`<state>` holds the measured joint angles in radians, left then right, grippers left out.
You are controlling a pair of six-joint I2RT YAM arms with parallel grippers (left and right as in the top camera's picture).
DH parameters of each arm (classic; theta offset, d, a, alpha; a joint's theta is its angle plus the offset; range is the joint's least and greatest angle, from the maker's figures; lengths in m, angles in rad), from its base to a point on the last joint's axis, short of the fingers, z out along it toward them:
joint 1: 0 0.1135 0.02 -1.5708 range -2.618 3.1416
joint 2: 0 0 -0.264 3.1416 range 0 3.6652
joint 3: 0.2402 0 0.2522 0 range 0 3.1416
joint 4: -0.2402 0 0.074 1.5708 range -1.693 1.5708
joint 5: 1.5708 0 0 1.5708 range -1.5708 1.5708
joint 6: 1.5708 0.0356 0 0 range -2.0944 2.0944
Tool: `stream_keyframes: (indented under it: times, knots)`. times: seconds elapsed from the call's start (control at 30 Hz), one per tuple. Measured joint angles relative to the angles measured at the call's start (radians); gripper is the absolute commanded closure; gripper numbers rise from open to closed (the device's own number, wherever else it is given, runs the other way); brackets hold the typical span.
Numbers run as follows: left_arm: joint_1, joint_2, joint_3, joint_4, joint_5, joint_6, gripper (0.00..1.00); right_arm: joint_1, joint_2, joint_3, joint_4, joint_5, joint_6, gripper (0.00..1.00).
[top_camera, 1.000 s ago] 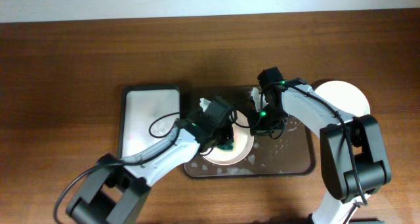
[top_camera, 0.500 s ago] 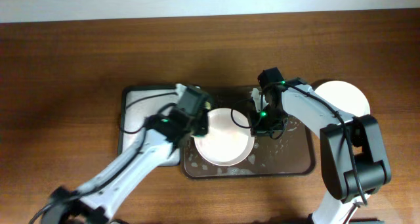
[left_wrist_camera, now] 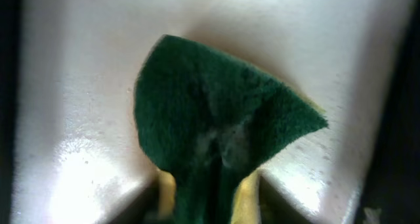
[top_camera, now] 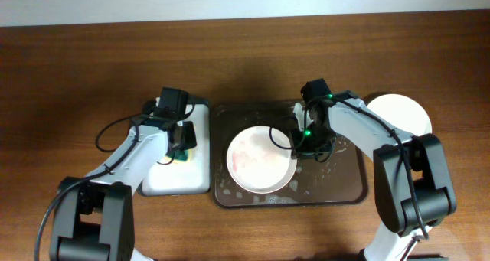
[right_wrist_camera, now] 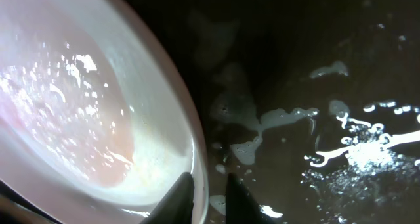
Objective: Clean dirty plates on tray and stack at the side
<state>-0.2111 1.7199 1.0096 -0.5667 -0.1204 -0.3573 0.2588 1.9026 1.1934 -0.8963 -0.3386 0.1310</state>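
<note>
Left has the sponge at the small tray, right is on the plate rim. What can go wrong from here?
1. The right gripper is slightly open around only the rim of the wet plate; it may slip when lifted.
2. The tray is sudsy, so the plate could slide instead.
3. The sponge, being let go by the left gripper, may cling on release.

Looks like a robotics lab bench; cabled arm (top_camera: 360, 127) over a wooden table (top_camera: 76, 62); plain white wall (top_camera: 230, 1).
</note>
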Motion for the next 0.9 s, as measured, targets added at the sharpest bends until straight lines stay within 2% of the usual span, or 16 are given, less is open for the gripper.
stream_keyframes:
  times: [0.07,0.1,0.13,0.3,0.37,0.47,0.77,0.9]
  knots:
    - [0.018,0.000,0.000,-0.003,0.018,0.000,0.28,0.000,0.000,0.000,0.000,0.000,0.001,0.61]
    - [0.019,-0.006,0.001,-0.016,0.036,-0.001,0.07,0.000,0.000,0.000,0.003,0.001,0.001,0.61]
    - [0.019,-0.021,0.001,-0.029,0.053,-0.001,0.00,0.000,0.000,0.000,0.010,0.001,0.002,0.61]
    - [0.007,-0.196,0.021,-0.130,0.098,-0.001,0.01,0.000,0.000,-0.001,0.050,0.007,0.003,0.62]
    - [-0.010,-0.201,0.023,-0.202,0.106,-0.001,0.00,0.000,0.000,-0.018,0.082,0.008,0.004,0.70]
    - [-0.011,-0.201,0.023,-0.212,0.110,-0.001,0.00,0.000,-0.004,-0.047,0.136,0.003,0.007,0.96]
    - [-0.011,-0.201,0.023,-0.212,0.114,-0.001,0.01,-0.001,-0.020,-0.023,0.093,0.003,0.004,0.96]
    - [-0.011,-0.201,0.023,-0.212,0.114,-0.001,0.00,-0.001,-0.198,0.024,0.073,0.183,0.004,0.96]
